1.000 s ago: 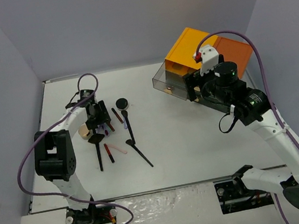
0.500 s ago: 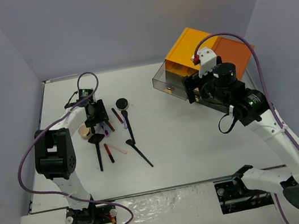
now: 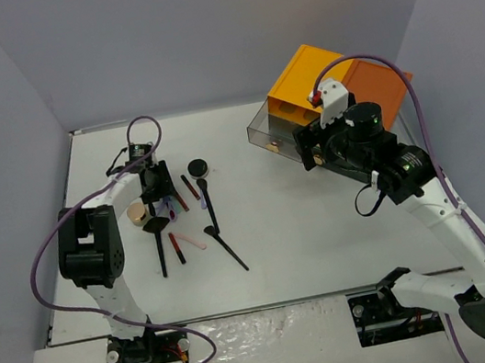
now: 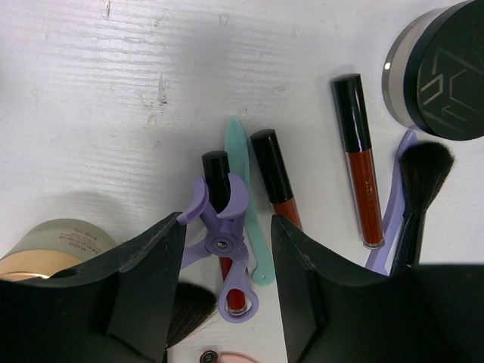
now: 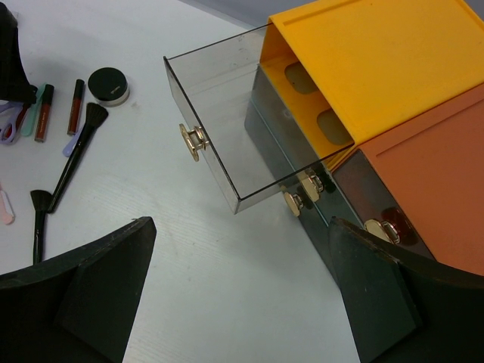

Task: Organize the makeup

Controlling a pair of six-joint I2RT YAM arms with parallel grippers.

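Note:
The makeup lies scattered at the table's left. A purple scissor-shaped tool (image 4: 224, 243) rests over a red stick (image 4: 217, 172), next to a teal spatula (image 4: 243, 181) and two more red sticks (image 4: 274, 178) (image 4: 360, 181). A round black jar (image 4: 446, 69) (image 3: 197, 168), a black brush (image 4: 422, 175) and a tan compact (image 4: 47, 242) (image 3: 137, 214) lie around them. My left gripper (image 4: 225, 291) (image 3: 157, 194) is low over the purple tool, open, with its jaws on either side and a gap to each. My right gripper (image 5: 242, 302) (image 3: 313, 147) is wide open and holds nothing.
The orange-topped drawer box (image 3: 318, 76) stands at the back right, its clear top drawer (image 5: 227, 128) pulled out toward the right gripper. Long black brushes (image 3: 160, 248) (image 3: 228, 249) (image 3: 206, 201) and a pink stick (image 3: 193, 244) lie nearer the front.
The left gripper has shifted slightly away from the arm bases over the sticks and its jaws have narrowed. The right gripper has edged a little left.

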